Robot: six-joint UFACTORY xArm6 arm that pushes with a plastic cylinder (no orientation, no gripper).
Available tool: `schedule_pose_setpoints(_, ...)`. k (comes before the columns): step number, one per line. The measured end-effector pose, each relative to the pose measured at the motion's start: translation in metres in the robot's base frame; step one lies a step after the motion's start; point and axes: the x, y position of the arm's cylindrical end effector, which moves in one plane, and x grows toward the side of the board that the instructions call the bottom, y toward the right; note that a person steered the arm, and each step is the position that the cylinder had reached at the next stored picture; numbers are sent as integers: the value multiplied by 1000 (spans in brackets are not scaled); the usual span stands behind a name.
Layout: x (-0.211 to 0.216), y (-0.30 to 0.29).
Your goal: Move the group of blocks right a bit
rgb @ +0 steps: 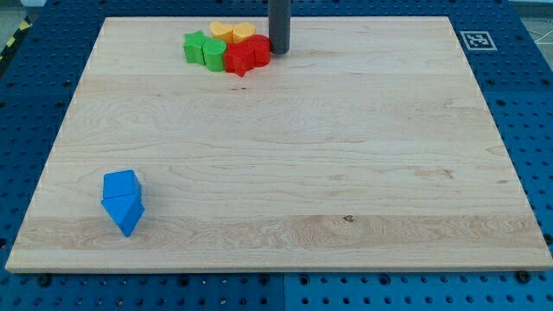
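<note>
The wooden board [285, 155] fills most of the view, a pale slab lying on a blue perforated table [527, 86], with a small black-and-white marker [475, 40] at its far right corner. The arm ends in a straight dark rod with nothing to spread or pinch; the tip [278, 52] rests on the board at the far edge, just right of the cluster and touching or almost touching its rightmost piece. That cluster is the group to be moved, and it sits at the far side, left of centre: two green blocks [203, 49] on its left, two yellow blocks [232, 33] at its far side, and two red blocks [246, 56] on its right, one of them star-like. All are packed together, with the long axis running left to right. Well apart, at the near left corner, a blue cube [121, 185] and a blue triangular block [123, 212] touch one another. The relation that matters is that the group lies to the left of the tip, while the task calls for a rightward shove; judging from this, the tip stands on the wrong side and would need to go round to the green end before pushing.
</note>
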Motion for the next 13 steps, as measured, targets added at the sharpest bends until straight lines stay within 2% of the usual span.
schedule_pose_setpoints(2, -17, 19)
schedule_pose_setpoints(3, -51, 19)
schedule_pose_setpoints(4, -64, -26)
schedule_pose_setpoints(6, -58, -124)
schedule_pose_setpoints(7, -53, -141)
schedule_pose_setpoints(10, -49, -133)
schedule_pose_setpoints(11, -49, -147)
schedule_pose_setpoints(12, -40, -194)
schedule_pose_setpoints(13, -15, -218)
